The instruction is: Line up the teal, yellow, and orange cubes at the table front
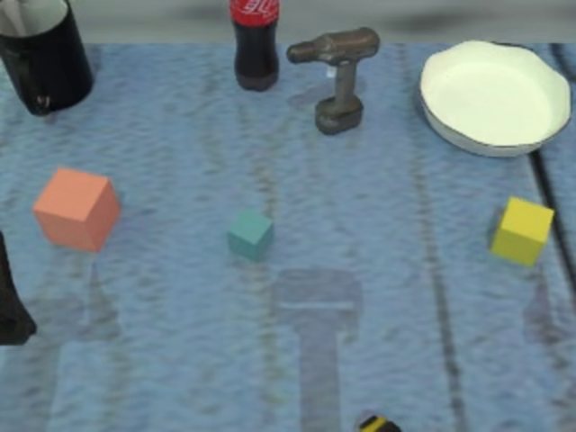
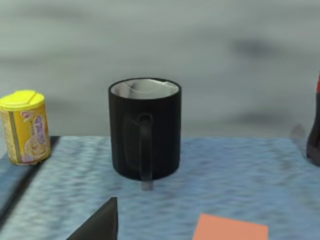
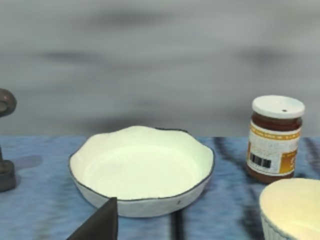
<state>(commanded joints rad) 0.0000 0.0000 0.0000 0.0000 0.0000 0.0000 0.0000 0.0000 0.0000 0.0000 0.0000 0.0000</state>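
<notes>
Top view: three cubes spread in a loose row across mid-table, none yet at the front edge, so the line-up reads as not begun. Orange cube (image 1: 76, 208), largest, salmon and matte, at the left; teal cube (image 1: 250, 234), smallest, near centre; yellow cube (image 1: 522, 230), mid-sized, far right, just beside a dark plank line. All three resting flat on the table (image 1: 180, 360), well apart, ungripped. Clutter mostly at the back: black mug (image 1: 43, 58), cola bottle (image 1: 256, 40), drill (image 1: 338, 76), white dish (image 1: 495, 94), leaving the front band largely free, judged to suit the row. Left arm (image 1: 11, 306) visible only as a dark form at the left edge; right arm not in view; a black-and-yellow scrap (image 1: 376, 424) of some other object at the bottom edge. Left wrist view: mug upright ahead, yellow canister (image 2: 24, 127) off to one side, orange cube's top face just showing; finger tip (image 2: 100, 225) barely in shot, gripper state cannot be told. Right wrist view: dish ahead, jar (image 3: 276, 137) beyond and a ribbed cream bowl (image 3: 292, 207) nearer; no cube seen; one dark finger tip (image 3: 100, 225) only, state likewise cannot be told.
</notes>
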